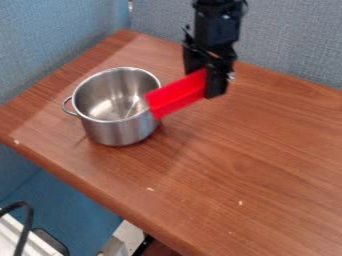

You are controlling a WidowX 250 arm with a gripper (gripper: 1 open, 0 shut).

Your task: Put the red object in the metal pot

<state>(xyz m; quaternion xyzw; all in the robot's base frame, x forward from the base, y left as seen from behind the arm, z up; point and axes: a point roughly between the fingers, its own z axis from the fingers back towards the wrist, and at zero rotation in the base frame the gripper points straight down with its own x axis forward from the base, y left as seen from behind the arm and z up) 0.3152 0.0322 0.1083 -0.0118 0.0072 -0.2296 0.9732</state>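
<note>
The red object (174, 94), a bright red bar, hangs tilted in the air, its lower left end near the right rim of the metal pot (118, 105). My gripper (207, 78) is shut on the bar's upper right end, above and to the right of the pot. The shiny steel pot stands on the left part of the wooden table (241, 170), and its inside shows nothing in it.
The table's left edge meets a blue partition, and its front edge drops off to a blue floor. A blue-grey wall stands behind the table. A dark cable (20, 225) lies at the bottom left below the table edge.
</note>
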